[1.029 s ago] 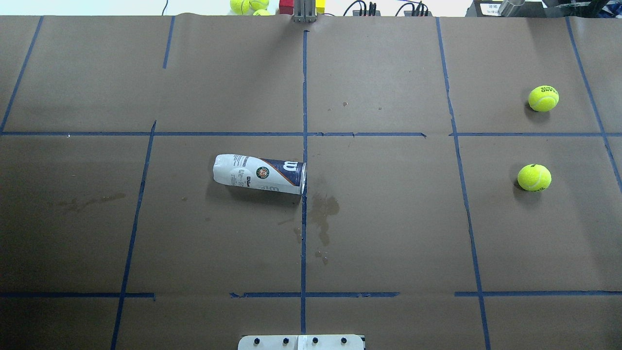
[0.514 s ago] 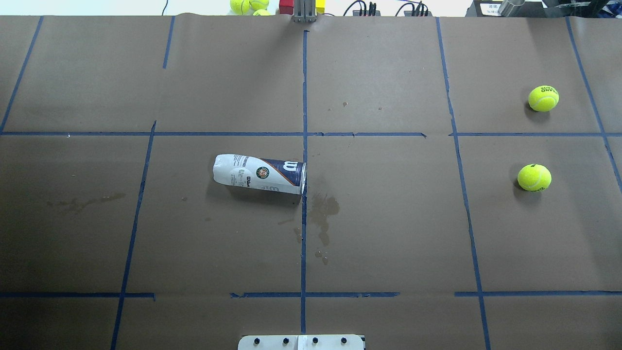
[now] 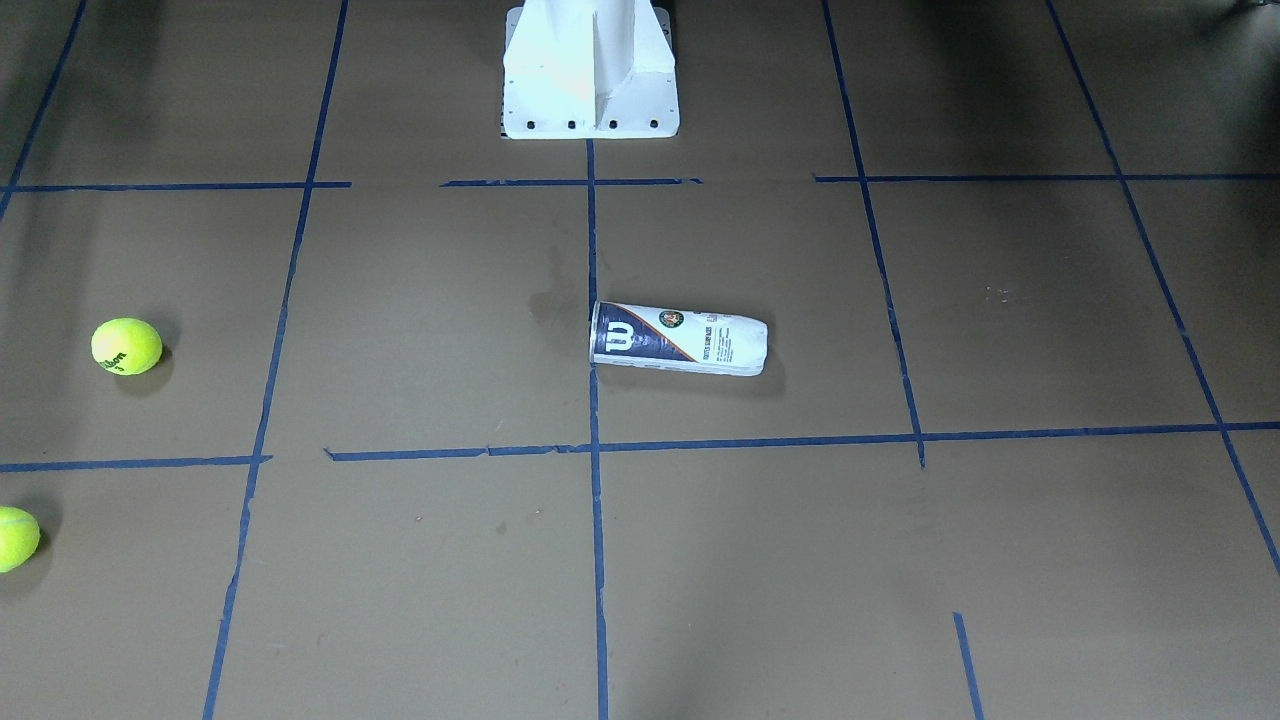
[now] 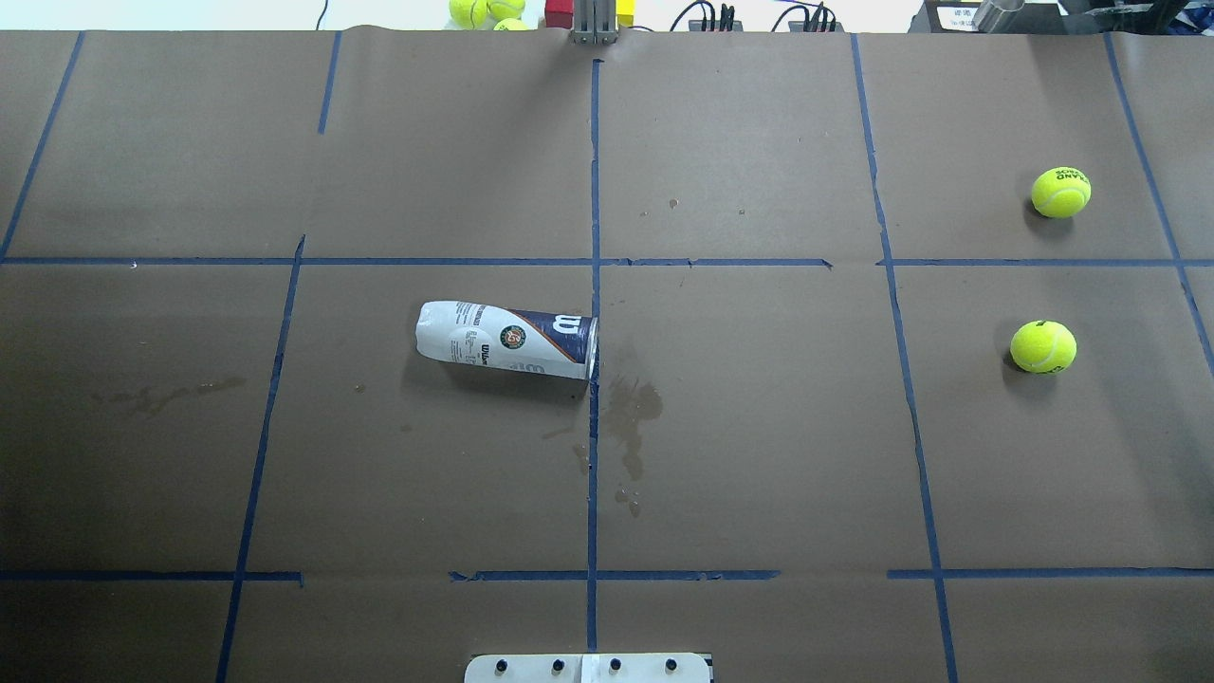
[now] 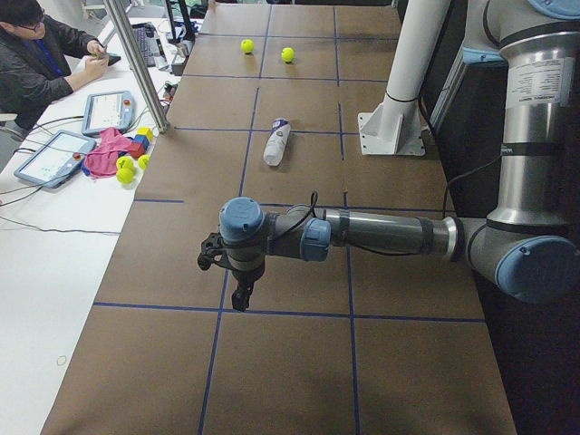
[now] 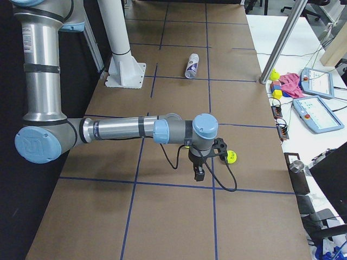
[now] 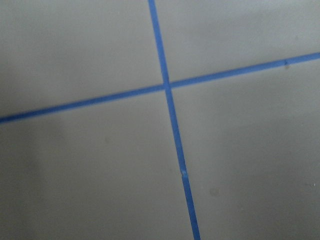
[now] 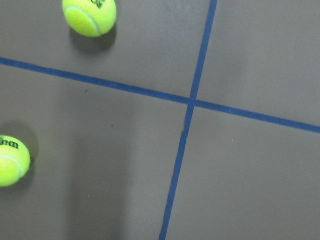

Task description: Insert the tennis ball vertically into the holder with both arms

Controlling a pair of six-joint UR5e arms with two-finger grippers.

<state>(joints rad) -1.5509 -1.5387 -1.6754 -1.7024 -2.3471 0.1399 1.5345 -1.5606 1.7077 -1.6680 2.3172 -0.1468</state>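
Holder (image 4: 507, 340) lies flat on its side, just left of centre of the overhead frame. It'll likely need standing upright before any ball drops in, and the label hides whatever's inside. Two tennis balls (image 4: 1042, 346) sit loose on the desk (image 4: 759, 427), far right. Left fingers (image 5: 240, 297) and right fingers (image 6: 198, 174) hover over bare paper. They're parted wide; nothing seen in them.

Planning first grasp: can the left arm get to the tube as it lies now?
Probably yes. The tube lies on its side with nothing touching it, and no object sits between it and the left arm.
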